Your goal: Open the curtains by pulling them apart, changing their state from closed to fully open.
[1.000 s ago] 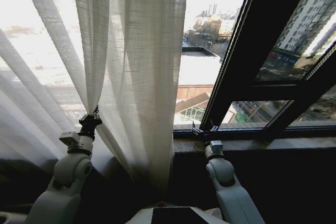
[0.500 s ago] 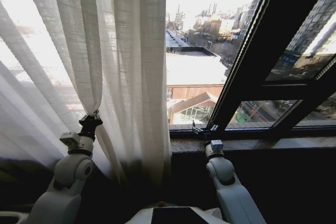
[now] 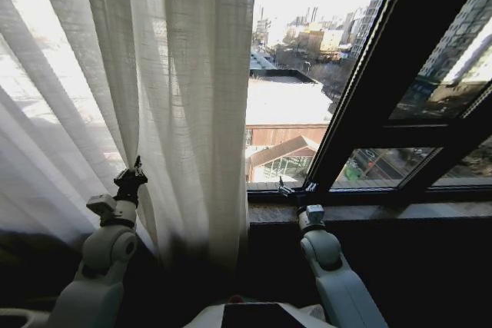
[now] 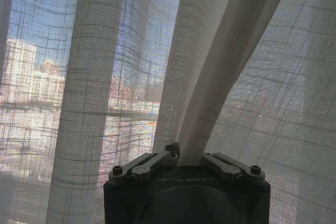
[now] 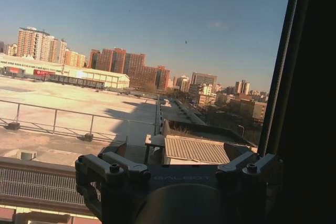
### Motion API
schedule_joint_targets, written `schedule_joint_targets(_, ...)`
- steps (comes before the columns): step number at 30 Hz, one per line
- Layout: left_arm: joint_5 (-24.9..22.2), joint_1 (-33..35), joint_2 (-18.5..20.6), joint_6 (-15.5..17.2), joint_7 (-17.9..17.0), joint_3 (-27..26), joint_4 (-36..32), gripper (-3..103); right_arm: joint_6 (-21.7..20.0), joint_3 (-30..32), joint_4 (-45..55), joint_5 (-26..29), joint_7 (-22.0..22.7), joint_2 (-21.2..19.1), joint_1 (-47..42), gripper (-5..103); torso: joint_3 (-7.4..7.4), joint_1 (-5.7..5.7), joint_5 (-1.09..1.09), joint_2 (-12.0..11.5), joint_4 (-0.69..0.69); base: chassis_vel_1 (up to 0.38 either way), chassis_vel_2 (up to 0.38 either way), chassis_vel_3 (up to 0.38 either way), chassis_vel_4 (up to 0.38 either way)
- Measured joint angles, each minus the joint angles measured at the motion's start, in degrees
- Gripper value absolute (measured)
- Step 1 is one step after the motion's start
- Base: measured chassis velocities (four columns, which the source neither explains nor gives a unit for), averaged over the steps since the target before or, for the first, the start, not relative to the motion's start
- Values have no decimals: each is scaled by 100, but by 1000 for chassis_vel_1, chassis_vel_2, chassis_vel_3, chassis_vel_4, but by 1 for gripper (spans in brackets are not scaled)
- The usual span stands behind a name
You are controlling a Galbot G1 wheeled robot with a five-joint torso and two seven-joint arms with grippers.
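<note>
Both of your grippers are sitting low: the left gripper [image 3: 137,165] is pinching a fold of the curtains [image 3: 165,97], the right gripper [image 3: 294,188] is spreading empty by the window frame [image 3: 361,90].

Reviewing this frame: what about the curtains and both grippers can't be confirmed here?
- Curtains: top and rail cut off by the head view's upper edge; a right-hand panel is not identifiable.
- Left gripper: fingertips buried in a pinched pleat in the left wrist view.
- Right gripper: small and dark against the window frame; fingers visibly spread open.
</note>
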Motion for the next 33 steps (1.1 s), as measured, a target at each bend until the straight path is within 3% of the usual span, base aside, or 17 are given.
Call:
schedule_joint_targets(10, -533, 134, 300, -27, 28, -1443, 605, 0, 0, -101, -127, -19, -52, 48, 100, 100, 0, 0, -2, 0, 2, 0, 0, 0, 0)
schedule_joint_targets(20, -602, 150, 467, 63, -375, -1957, 914, 0, 0, -119, -154, -45, -62, 97, 93, 100, -1, 0, -2, 0, 2, 0, 0, 0, 0)
schedule_joint_targets(22, -537, 280, 451, 69, -11, -1923, 775, 0, -2, -135, -156, -64, -62, 110, 99, 100, 0, 0, -2, 0, 1, 0, 0, 0, 0)
schedule_joint_targets(24, -412, 509, 365, 69, 618, -1849, 514, 5, -7, -162, -158, -84, -63, 123, 110, 100, 0, 0, -1, 0, 1, 0, 0, 0, 0)
schedule_joint_targets(25, -412, 509, 365, 69, 618, -1849, 514, 5, -7, -162, -158, -84, -63, 123, 110, 100, 0, 0, -1, 0, 1, 0, 0, 0, 0)
schedule_joint_targets(26, -286, 683, 282, 68, 913, -1742, 293, 16, -11, -188, -158, -95, -64, 125, 112, 100, 0, 0, -1, 0, 2, 0, 0, 0, 0)
schedule_joint_targets(28, -200, 814, 192, 63, 1010, -1607, 94, 16, -12, -206, -158, -103, -66, 125, 111, 100, 0, 0, 0, 0, 2, 0, 0, 0, 0)
schedule_joint_targets(33, 15, 1180, -198, 193, 915, -999, -689, 38, -15, -228, -146, -113, -71, 133, 104, 100, -1, 0, 0, 1, 1, 0, 0, 0, 0)
